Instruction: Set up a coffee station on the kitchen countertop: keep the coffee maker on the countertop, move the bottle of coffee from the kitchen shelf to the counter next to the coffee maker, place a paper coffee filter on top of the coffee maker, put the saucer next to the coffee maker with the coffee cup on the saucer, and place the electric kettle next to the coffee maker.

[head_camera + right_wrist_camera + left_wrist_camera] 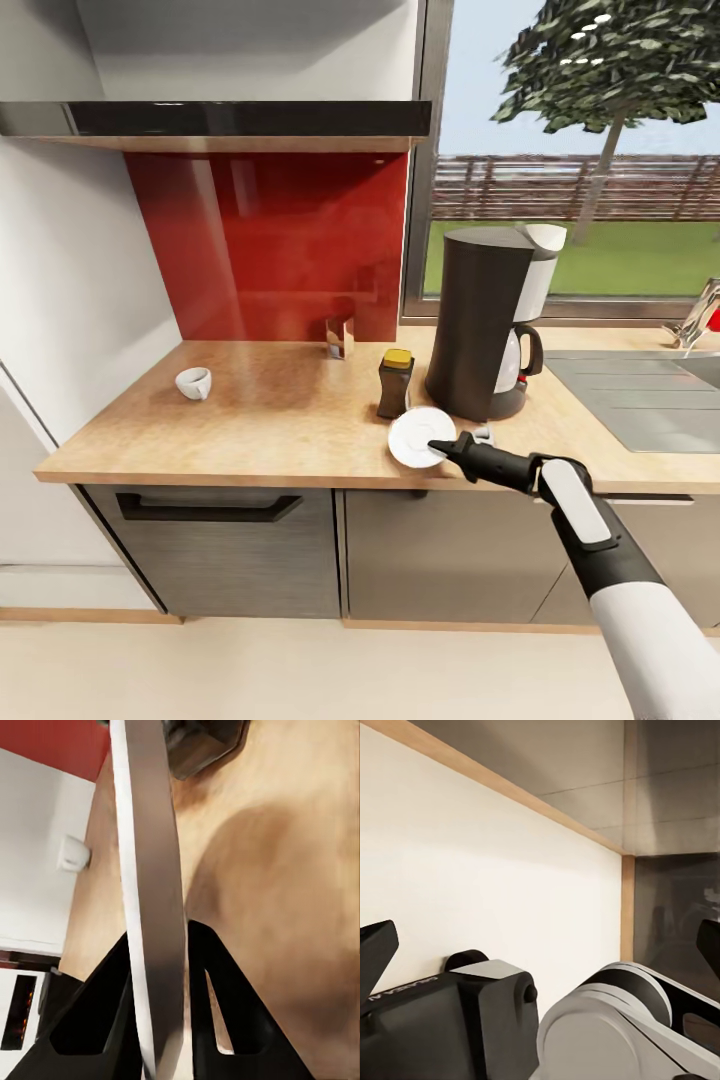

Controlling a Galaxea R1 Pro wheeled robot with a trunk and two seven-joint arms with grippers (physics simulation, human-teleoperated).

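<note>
The right gripper (450, 446) had its fingers clamped on the saucer (420, 437) rim, just in front of the coffee maker (487, 320), beside the bottle (395, 383), and a careless push could knock that bottle over.

Wooden countertop (270, 420) with coffee maker (488, 320), coffee bottle (395, 383), cup (194, 382), small box (340, 338).

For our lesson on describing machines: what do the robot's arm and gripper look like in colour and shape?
The right arm is a thick white tube with a black joint section and a white oval panel near the wrist. Its right gripper is black and tapers forward; its fingers are flat black triangular wedges with cut-out slots.
</note>
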